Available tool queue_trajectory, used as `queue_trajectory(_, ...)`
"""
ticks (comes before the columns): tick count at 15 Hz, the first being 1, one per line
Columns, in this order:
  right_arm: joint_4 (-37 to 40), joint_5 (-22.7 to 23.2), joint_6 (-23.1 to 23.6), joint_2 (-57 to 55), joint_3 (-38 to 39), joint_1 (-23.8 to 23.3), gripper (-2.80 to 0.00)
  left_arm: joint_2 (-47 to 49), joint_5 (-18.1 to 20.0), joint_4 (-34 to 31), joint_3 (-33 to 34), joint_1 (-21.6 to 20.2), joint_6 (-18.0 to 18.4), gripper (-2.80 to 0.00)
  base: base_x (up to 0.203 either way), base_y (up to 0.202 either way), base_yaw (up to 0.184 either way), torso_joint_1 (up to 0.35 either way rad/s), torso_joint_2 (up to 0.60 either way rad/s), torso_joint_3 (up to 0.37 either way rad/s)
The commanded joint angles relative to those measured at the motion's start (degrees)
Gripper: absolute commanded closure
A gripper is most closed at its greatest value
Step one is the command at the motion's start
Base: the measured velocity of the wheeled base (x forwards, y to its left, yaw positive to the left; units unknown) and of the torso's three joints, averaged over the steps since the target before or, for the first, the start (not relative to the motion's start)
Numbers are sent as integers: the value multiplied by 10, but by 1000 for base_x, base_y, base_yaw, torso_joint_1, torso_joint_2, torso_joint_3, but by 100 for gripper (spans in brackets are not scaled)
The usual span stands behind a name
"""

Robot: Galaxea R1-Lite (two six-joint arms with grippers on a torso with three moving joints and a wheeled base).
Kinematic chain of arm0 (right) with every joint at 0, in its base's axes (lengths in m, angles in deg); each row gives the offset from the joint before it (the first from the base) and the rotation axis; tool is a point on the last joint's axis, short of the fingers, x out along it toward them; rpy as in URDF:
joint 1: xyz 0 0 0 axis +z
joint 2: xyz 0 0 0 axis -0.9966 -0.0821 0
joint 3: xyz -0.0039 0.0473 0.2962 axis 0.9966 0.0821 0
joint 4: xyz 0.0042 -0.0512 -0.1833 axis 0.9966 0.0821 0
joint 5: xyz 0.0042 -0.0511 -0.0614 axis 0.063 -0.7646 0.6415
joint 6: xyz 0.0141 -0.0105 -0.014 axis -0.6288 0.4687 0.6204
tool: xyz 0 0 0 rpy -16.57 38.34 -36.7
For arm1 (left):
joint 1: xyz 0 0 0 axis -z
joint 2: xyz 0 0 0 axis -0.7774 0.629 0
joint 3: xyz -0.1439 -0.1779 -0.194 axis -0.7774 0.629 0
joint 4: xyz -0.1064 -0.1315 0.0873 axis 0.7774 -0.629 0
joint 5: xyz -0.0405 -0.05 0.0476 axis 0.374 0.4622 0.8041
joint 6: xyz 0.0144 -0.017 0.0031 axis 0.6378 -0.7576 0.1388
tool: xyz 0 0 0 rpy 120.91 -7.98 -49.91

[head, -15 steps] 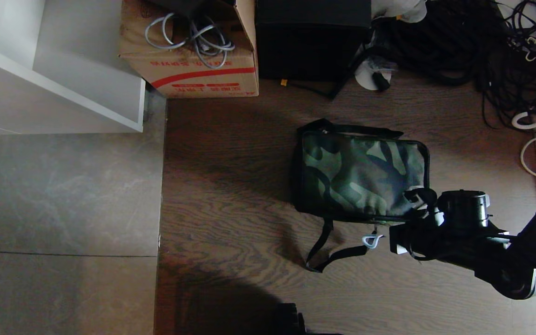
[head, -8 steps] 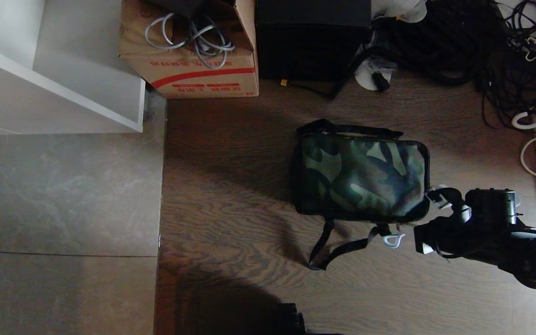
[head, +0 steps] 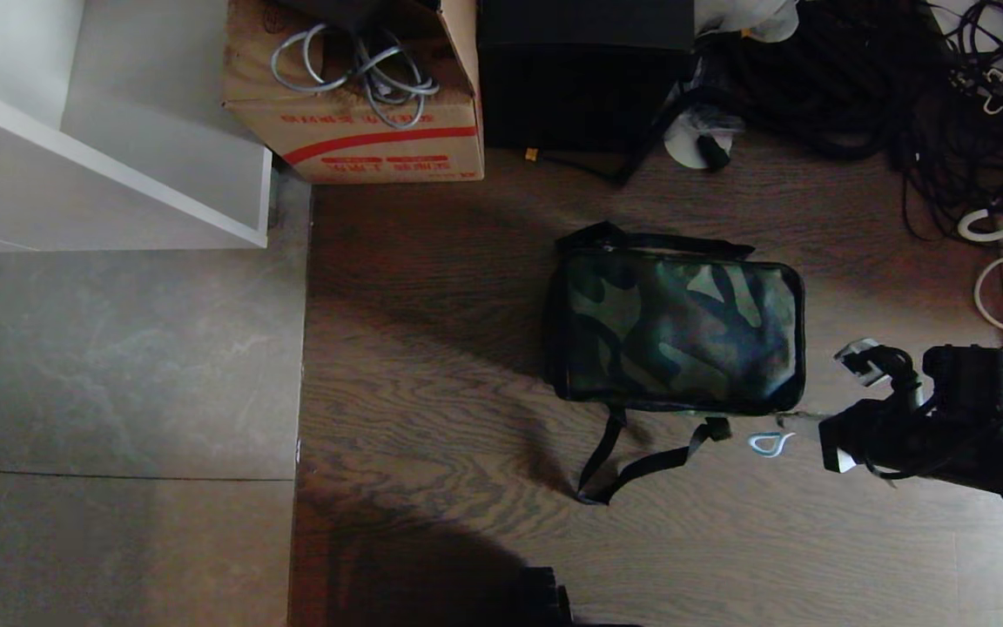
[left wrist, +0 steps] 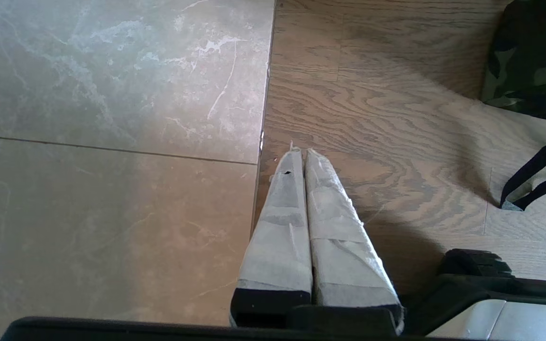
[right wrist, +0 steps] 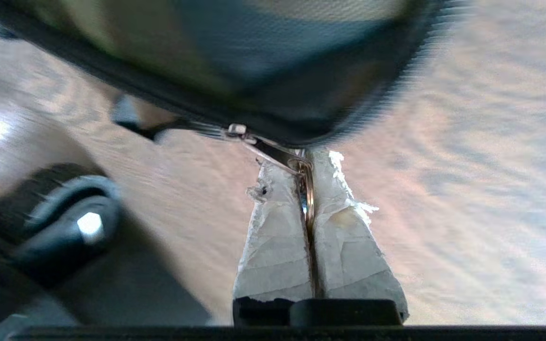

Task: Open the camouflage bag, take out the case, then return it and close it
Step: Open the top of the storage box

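Note:
The camouflage bag [head: 676,331] lies flat on the wooden floor, its black strap [head: 632,470] trailing off the near edge with a pale clip [head: 770,443] apart from its end. My right gripper [head: 822,420] is just past the bag's near right corner. In the right wrist view this gripper [right wrist: 307,161] is shut on the metal ring of the zipper pull [right wrist: 301,175], which stretches taut from the bag's edge [right wrist: 263,42]. My left gripper [left wrist: 301,151] is shut and empty, parked over the floor left of the bag [left wrist: 529,52]. The case is hidden.
Behind the bag stand a cardboard box [head: 362,113] with grey cables and a tall black box [head: 584,78]. A tangle of black cables [head: 945,87] fills the back right. A white shelf unit [head: 101,139] stands at the back left over grey tiles [head: 118,418].
My right gripper has slid to the right along the bag's near edge, from over the near right corner to beyond it, holding the zipper pull. The pale clip shifted right too.

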Motion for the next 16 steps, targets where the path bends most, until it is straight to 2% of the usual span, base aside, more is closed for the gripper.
queue_trajectory(1, 0, 4, 7, -1, -7, -10, 0, 0, 0, 0, 6, 0, -1, 0, 0, 0, 0, 0, 0, 0)
queue_trajectory(10, 17, 7, 8, -3, -45, -47, 0, 0, 0, 0, 6, 0, -1, 0, 0, 0, 0, 0, 0, 0)
queue_trajectory(16, 21, 7, 2, -11, -65, -49, 0, 0, 0, 0, 6, 0, -1, 0, 0, 0, 0, 0, 0, 0)
